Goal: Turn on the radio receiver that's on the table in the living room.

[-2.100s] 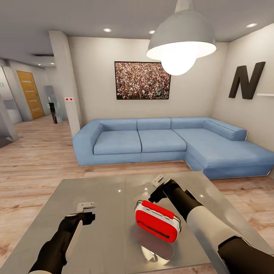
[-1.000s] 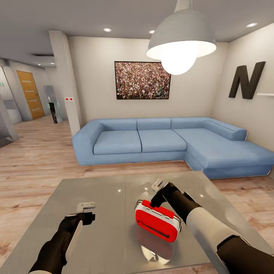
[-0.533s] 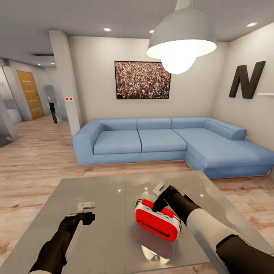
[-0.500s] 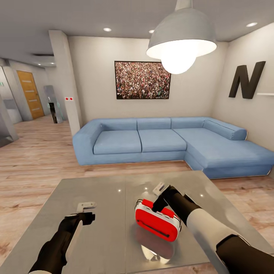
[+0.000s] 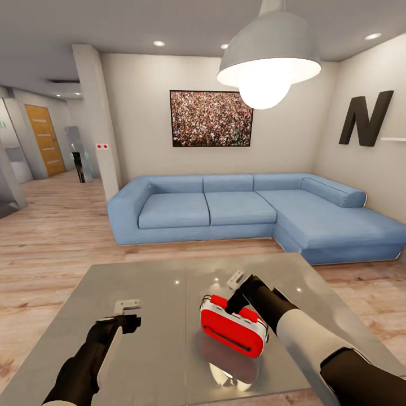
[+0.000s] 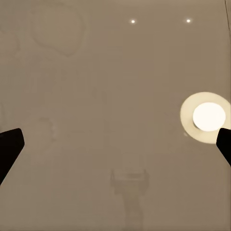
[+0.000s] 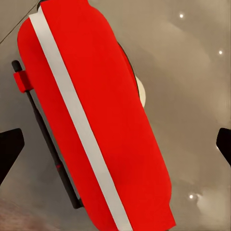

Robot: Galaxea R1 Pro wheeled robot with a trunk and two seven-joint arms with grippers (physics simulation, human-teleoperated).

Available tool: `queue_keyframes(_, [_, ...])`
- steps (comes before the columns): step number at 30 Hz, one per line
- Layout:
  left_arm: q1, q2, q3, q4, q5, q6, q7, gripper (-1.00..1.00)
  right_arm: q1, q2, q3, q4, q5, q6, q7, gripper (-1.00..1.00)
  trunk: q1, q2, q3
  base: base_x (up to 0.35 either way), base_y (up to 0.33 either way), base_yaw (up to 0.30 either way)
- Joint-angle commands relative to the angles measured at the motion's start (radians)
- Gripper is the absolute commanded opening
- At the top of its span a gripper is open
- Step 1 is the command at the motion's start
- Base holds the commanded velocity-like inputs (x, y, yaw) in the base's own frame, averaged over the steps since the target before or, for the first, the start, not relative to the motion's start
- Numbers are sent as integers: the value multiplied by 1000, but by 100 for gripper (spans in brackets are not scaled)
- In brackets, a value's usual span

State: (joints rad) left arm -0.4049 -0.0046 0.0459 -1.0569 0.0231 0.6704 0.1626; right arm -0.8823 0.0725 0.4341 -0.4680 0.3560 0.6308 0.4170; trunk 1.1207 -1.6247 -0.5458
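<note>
The red radio receiver (image 5: 233, 328) with white trim stands on the glossy grey table (image 5: 158, 287), right of its middle. My right gripper (image 5: 233, 304) points down at the radio's top handle, open. In the right wrist view the radio (image 7: 96, 125) lies close beneath the right gripper (image 7: 115, 147), whose dark fingertips (image 7: 9, 149) are spread wide on either side. Whether they touch it I cannot tell. My left gripper (image 5: 128, 320) hovers over bare table to the left, open. In the left wrist view the left gripper (image 6: 115, 147) holds nothing over the table (image 6: 96, 96).
Beyond the table a blue L-shaped sofa (image 5: 237, 208) runs along the far wall and the right side. A white pendant lamp (image 5: 268, 62) hangs overhead. Wood floor (image 5: 51, 237) surrounds the table, and a hallway with a wooden door (image 5: 45, 141) opens at the left.
The right gripper came down and forward from behind the radio onto its top handle, then held still over the last half second. The left arm and the radio have not moved.
</note>
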Motion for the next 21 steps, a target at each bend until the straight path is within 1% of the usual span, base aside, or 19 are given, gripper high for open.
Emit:
queue_keyframes(1, [0, 0, 0, 0, 0, 0, 0, 100, 0, 0, 0, 0, 0, 0, -1, 100, 4, -7, -3, 0, 0, 0])
queue_keyframes(2, [0, 0, 0, 0, 0, 0, 0, 100, 0, -1, 0, 0, 0, 0, -2, 100, 8, -14, -6, 0, 0, 0])
queue_keyframes(7, [0, 0, 0, 0, 0, 0, 0, 100, 0, -7, -1, -1, 0, 0, -9, 100, 8, -14, -6, 0, 0, 0])
queue_keyframes(21, [0, 0, 0, 0, 0, 0, 0, 100, 0, -8, -3, -1, 0, 0, -11, 100, 8, -14, -6, 0, 0, 0])
